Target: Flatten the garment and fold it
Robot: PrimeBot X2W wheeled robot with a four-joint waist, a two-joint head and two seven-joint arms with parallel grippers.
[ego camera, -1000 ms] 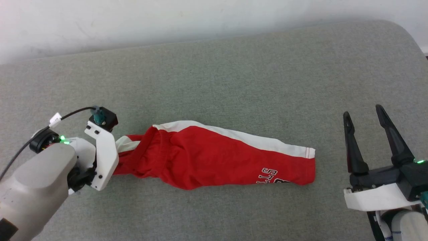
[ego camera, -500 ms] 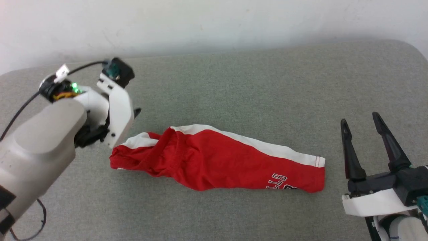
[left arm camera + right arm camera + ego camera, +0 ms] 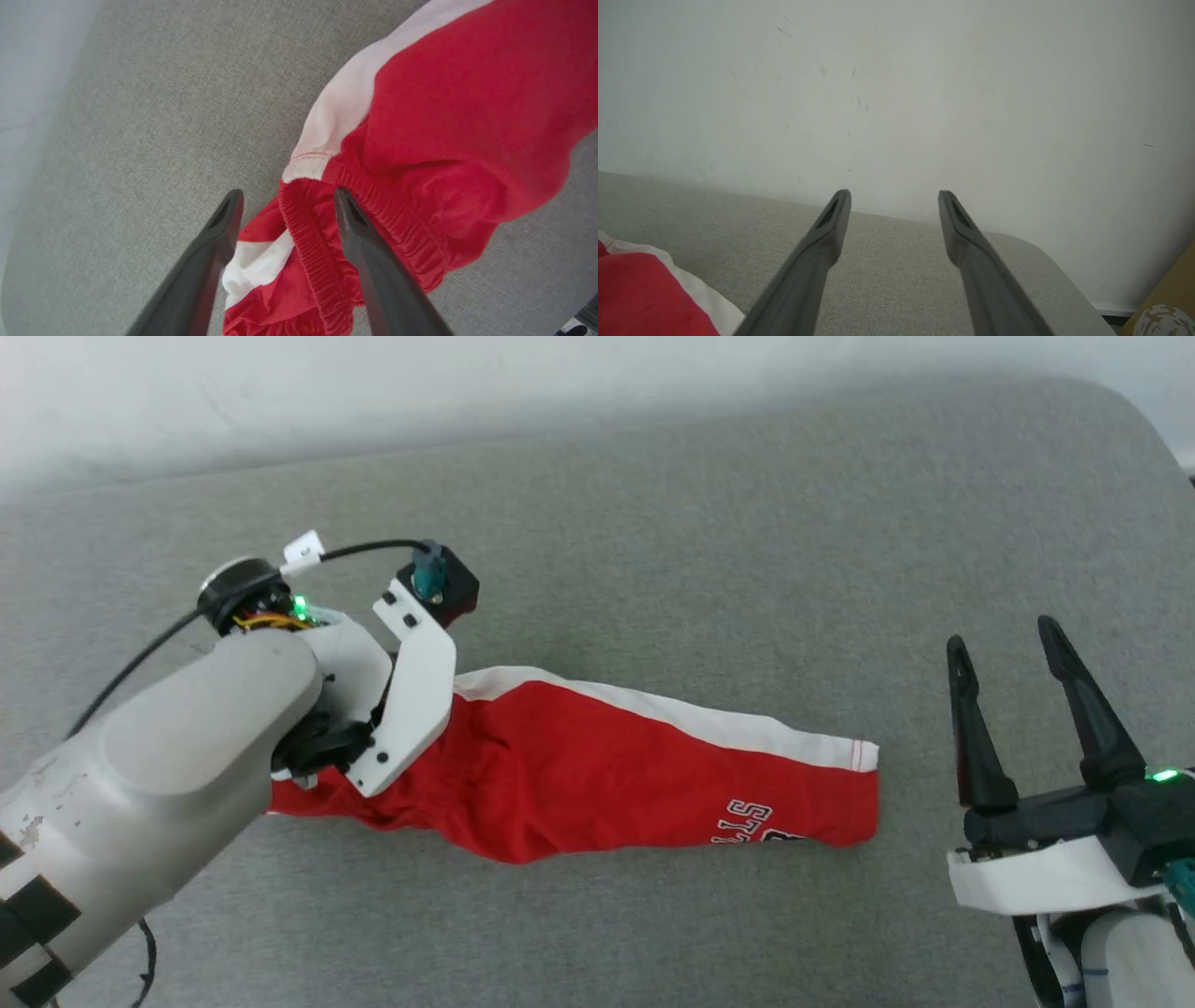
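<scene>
The garment (image 3: 579,765) lies bunched in a long strip on the grey cushioned surface (image 3: 709,551), with its white side stripe along the far edge and a printed logo near the right hem. My left arm (image 3: 411,709) hangs over its left, waistband end and covers the fingers there. In the left wrist view my left gripper (image 3: 287,203) is open, its two fingers either side of a fold of the garment's (image 3: 444,93) elastic waistband. My right gripper (image 3: 1004,639) stands open and empty just right of the hem. A corner of the garment (image 3: 630,298) shows left of my right gripper (image 3: 893,196).
A white wall (image 3: 896,93) runs along the far edge of the surface, which rounds off at the far right corner (image 3: 1120,420). A brown cardboard box (image 3: 1167,308) sits beyond that corner. A black cable (image 3: 140,653) loops off my left wrist.
My left gripper opened and let go of the garment's left end, rose toward the far left, then came back down and rightward over the waistband. The head camera shifted. The right gripper kept still.
</scene>
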